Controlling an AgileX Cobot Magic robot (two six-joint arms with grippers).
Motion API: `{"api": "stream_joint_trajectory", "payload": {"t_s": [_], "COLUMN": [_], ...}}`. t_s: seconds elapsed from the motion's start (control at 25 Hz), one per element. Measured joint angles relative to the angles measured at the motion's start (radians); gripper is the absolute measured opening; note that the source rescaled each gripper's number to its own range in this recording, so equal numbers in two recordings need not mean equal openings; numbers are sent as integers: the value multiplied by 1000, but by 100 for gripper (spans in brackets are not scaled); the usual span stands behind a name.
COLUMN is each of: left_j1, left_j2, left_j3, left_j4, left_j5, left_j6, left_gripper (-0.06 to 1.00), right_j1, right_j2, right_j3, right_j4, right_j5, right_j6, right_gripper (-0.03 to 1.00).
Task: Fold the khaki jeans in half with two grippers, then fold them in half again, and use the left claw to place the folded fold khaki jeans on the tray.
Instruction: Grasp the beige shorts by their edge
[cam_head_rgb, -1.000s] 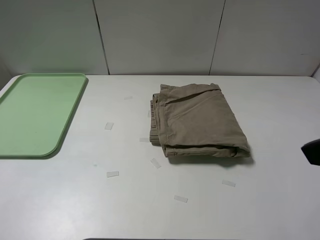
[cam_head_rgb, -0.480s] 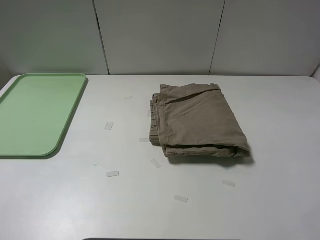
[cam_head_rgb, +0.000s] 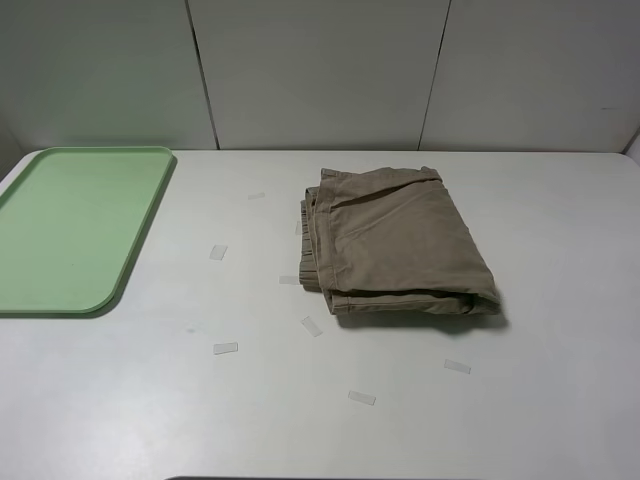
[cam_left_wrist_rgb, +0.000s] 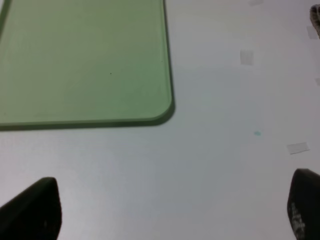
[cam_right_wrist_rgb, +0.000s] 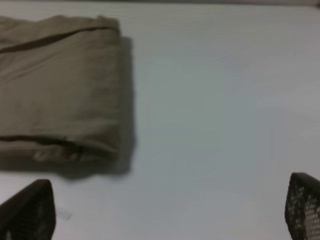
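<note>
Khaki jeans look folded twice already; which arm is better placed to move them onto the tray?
Left, probably. The tray sits on that arm's side, and the left claw hangs open over the table beside it. The right gripper is open facing the khaki jeans, with no tray in its view.

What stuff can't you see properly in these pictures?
- Jeans: inner layers, hidden under the top fold, high view.
- Tray: left part cut off by the frame edge, high view.
- Left gripper, right gripper: only fingertips show in wrist views; out of the high view.
- Pale scraps: too small to identify.
</note>
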Motion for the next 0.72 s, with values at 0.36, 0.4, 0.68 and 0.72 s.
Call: {"api": "stream_joint_trajectory", "payload": {"t_s": [0.36,0.4,0.68,0.72], "left_j1": [0,0,0,0], "left_j2": [0,0,0,0], "left_j3": [0,0,0,0], "left_j4": [0,0,0,0], "left_j5": [0,0,0,0], "left_j6": [0,0,0,0], "left_gripper": [89,89,89,89], "right_j1": [-48,-48,-48,-48], "right_j2": [-26,-26,-26,-26], "right_j3": [4,4,4,4], "right_j4": [15,15,15,15], "right_j5": [0,0,0,0], "right_j6": [-19,-20,-22,-22], "right_gripper": [100,100,100,100]}}
